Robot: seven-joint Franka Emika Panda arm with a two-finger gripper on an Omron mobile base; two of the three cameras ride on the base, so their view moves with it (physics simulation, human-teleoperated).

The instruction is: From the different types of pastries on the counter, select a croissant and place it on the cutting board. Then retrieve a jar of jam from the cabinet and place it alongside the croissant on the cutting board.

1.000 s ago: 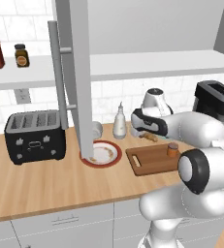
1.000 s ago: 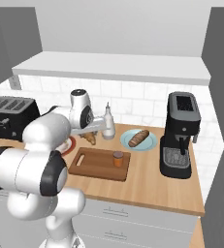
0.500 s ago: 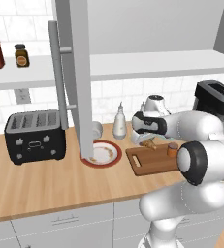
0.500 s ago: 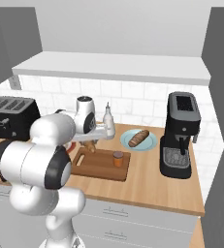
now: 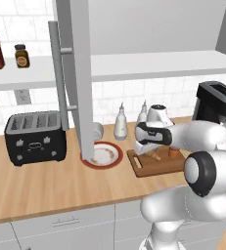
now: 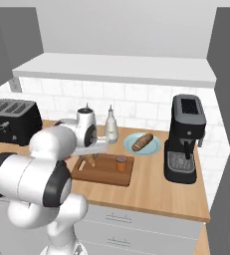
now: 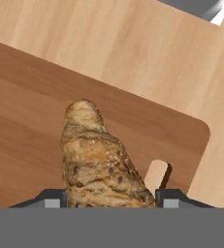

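We held the croissant (image 7: 101, 160) clamped in the pincer (image 7: 111, 199) just over the cutting board (image 7: 31, 87), w/ its slot handle alongside, prob. to set it down there.

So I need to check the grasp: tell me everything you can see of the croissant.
The croissant is a small golden-tan, flaky, lumpy pastry with darker brown flecks, tapering to a rounded tip. It sits between the two fingers of the claw, which is closed on its wider end. It is over the dark-brown cutting board, tip pointing away from the claw, near the board's slot handle. Whether it rests on the board cannot be told.
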